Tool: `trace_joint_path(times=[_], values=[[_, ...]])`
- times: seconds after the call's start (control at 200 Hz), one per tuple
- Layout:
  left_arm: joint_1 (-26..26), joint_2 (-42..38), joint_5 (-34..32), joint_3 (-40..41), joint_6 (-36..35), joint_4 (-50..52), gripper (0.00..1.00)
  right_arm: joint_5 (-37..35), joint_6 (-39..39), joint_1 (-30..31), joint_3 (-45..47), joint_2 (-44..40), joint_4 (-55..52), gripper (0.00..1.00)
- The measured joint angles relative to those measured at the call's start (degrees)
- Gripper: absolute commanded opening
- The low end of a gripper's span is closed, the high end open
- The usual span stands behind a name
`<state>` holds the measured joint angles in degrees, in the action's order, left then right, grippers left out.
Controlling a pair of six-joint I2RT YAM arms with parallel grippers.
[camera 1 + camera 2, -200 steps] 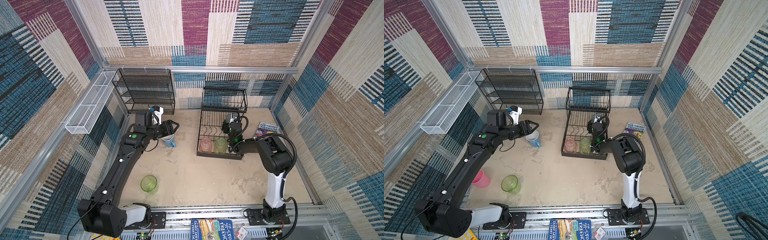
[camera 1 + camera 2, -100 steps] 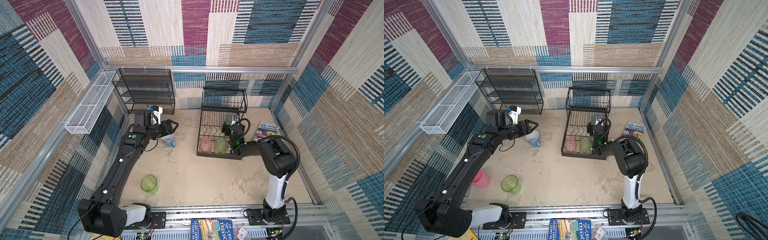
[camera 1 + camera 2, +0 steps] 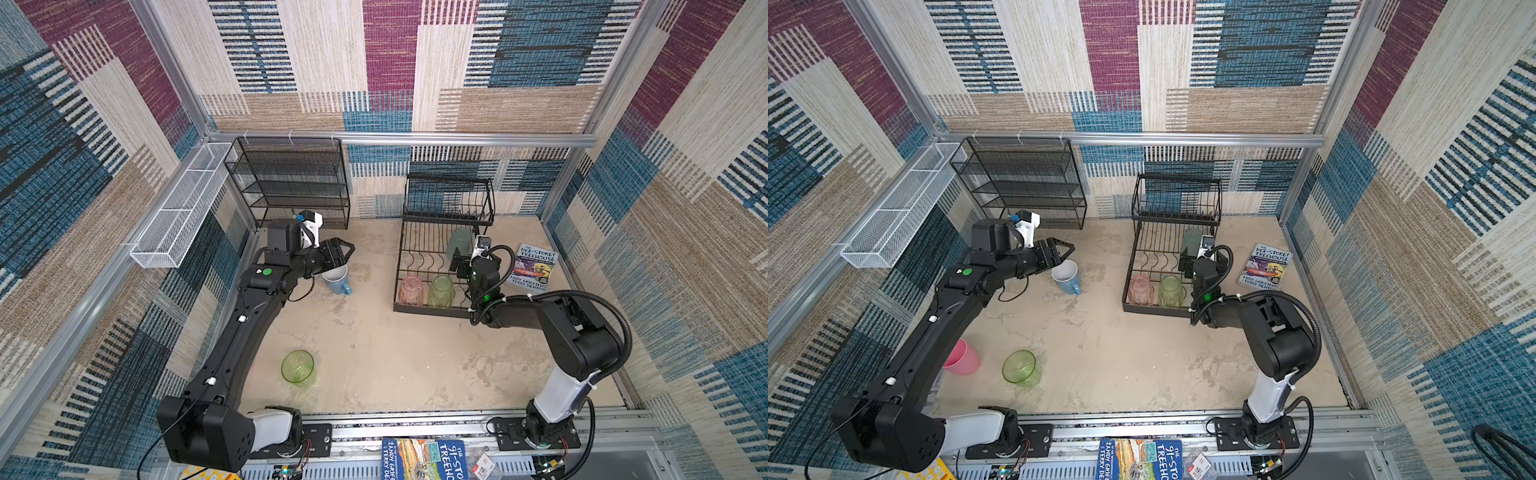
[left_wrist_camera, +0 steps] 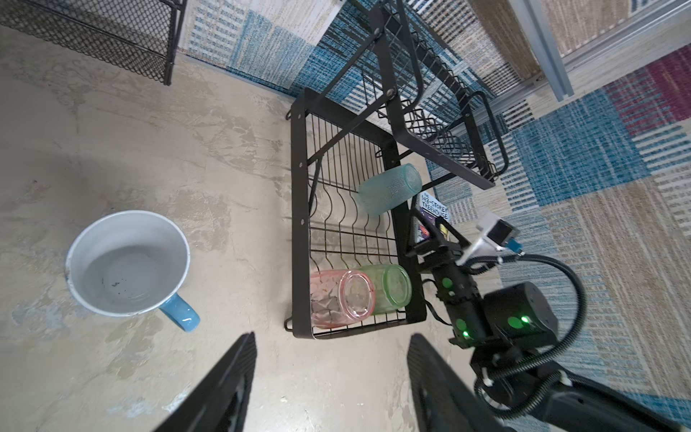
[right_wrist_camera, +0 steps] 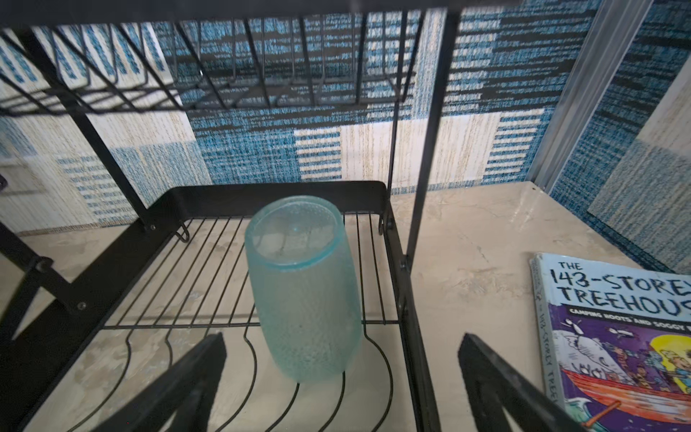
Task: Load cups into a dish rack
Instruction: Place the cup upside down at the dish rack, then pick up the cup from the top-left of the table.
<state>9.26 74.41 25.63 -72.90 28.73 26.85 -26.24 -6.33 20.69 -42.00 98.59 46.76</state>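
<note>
Left arm (image 3: 245,328) stretches from 7 toward 11 o'clock. The left gripper (image 4: 332,336) is part-spread and empty, well above the mug (image 4: 127,262). Right arm (image 3: 519,311) bends sharply at the elbow. The right gripper (image 5: 344,338) is wide and empty, facing the teal cup (image 5: 303,291) standing in the rack (image 5: 261,194) at 1 o'clock.

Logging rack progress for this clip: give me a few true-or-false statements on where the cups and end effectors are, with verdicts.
1. The teal cup stands in the lower tray of the dish rack. True.
2. The right end effector is shut on it. False: open, not gripping it.
3. The light-blue mug is loaded in the rack. False: it stands on the table.
4. Three cups are in the rack. True.
5. The left end effector grips the mug. False: open, empty.
</note>
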Motion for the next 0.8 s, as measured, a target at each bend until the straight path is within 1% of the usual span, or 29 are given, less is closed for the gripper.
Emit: trace_joint_path(times=[0.215, 0.331, 0.416, 0.641, 0.801], values=[[0.2, 1.0, -2.0, 0.3, 0.0, 0.1, 0.65, -2.2, -2.9, 2.0, 3.9, -9.9, -4.7, 0.99], [1.3, 2.4, -5.1, 0.4, 0.0, 1.2, 0.63, -4.3, -5.0, 4.2, 5.9, -15.3, -9.1, 0.99], [3.1, 3.7, -8.2, 0.2, -0.3, 2.7, 0.62, -5.5, -7.3, 6.0, 7.2, -19.7, -13.6, 0.99], [10.2, 8.4, -21.9, -2.9, -1.7, 9.5, 0.58, -6.5, -15.4, 10.8, 9.1, -31.5, -28.0, 0.95], [12.2, 13.2, -29.2, -5.9, -2.6, 13.8, 0.57, -4.1, -19.0, 14.0, 10.2, -37.4, -36.2, 0.95]])
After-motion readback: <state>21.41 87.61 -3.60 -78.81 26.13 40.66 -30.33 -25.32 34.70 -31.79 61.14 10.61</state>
